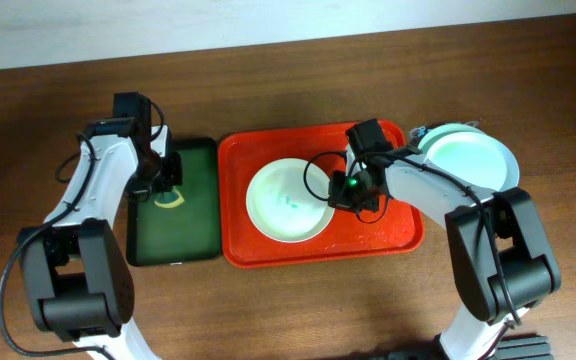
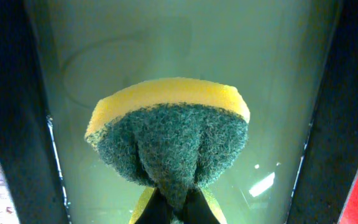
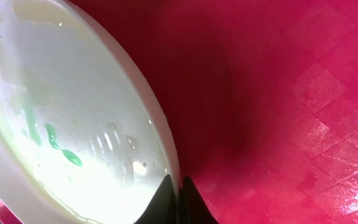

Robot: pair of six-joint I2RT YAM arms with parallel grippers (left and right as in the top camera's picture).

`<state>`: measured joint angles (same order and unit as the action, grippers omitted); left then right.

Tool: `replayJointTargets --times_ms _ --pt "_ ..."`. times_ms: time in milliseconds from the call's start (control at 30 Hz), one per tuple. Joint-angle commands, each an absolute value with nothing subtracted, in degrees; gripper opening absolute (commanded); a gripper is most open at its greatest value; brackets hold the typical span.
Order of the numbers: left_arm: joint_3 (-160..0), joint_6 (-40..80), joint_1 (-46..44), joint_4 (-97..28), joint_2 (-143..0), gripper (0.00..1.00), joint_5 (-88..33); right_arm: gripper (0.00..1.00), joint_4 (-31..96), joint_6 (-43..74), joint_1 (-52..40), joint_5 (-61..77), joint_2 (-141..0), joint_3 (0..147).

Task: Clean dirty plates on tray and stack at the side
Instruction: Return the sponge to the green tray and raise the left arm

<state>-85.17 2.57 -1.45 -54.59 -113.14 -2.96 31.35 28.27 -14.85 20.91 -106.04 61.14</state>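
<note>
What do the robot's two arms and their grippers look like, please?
The left arm and right arm have white links, black joint housings and loose black cables; a green light glows at the right wrist. The left gripper and right gripper have black fingers.

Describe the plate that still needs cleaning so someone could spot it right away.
Find the big red tray mid-table. One white plate with teal smears lies inside it, rim pinched by the right claw. The other plates lie off the tray's right end.

Brown wooden worktop. On it, left to right: narrow dark green plastic tray, large bright red plastic tray just beside, round white plate.
</note>
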Motion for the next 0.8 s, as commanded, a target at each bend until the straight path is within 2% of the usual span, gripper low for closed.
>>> replayJointTargets --times_ms 0,33,167,233,267,300,333,367,433,500,567,600,767 --pt "-84.33 1.54 -1.32 -54.22 -112.90 0.00 -4.12 0.04 31.09 28.14 -15.40 20.75 -106.24 60.97" --pt "-84.36 1.67 -1.34 -54.24 -112.90 0.00 -4.14 0.04 31.07 28.14 -15.40 20.75 -106.24 60.97" --pt "-84.60 1.69 -1.32 -54.57 -112.88 0.39 -4.89 0.04 31.09 28.14 -15.40 20.75 -106.24 60.97" --pt "-86.32 2.63 -1.32 -55.86 -112.86 0.43 -5.61 0.05 31.07 28.14 -15.40 20.73 -106.24 60.97" --pt "-88.60 4.08 -1.30 -56.73 -112.77 0.47 -5.58 0.12 31.07 28.14 -15.35 20.75 -106.24 60.97" --pt "-91.46 4.71 -1.30 -57.74 -112.77 0.52 -5.58 0.14 31.07 28.14 -15.35 20.73 -106.24 60.97" --pt "-94.28 4.95 -1.30 -58.70 -112.77 0.78 -5.58 0.20 31.09 28.14 -15.35 20.75 -106.24 60.97" --pt "-97.65 5.15 -1.30 -59.86 -112.77 0.90 -5.58 0.24 31.07 28.14 -15.35 20.73 -106.24 60.97" --pt "-104.60 5.85 -1.28 -62.35 -112.77 0.90 -5.56 0.37 30.55 28.14 -15.35 19.79 -106.24 60.97" --pt "-111.15 7.88 -0.51 -64.88 -112.77 0.92 -5.54 0.42 28.62 28.14 -15.35 16.16 -106.24 60.97" --pt "-115.59 9.45 0.75 -66.43 -112.77 0.95 -4.73 0.43 27.11 28.14 -15.35 13.23 -106.24 60.97" --pt "-117.08 9.58 1.80 -66.74 -112.77 0.99 -4.73 0.42 26.35 28.14 -15.35 11.55 -106.24 60.97" --pt "-117.16 9.56 3.99 -68.66 -112.79 0.99 -4.73 0.38 26.06 28.12 -15.38 9.85 -106.24 60.90"
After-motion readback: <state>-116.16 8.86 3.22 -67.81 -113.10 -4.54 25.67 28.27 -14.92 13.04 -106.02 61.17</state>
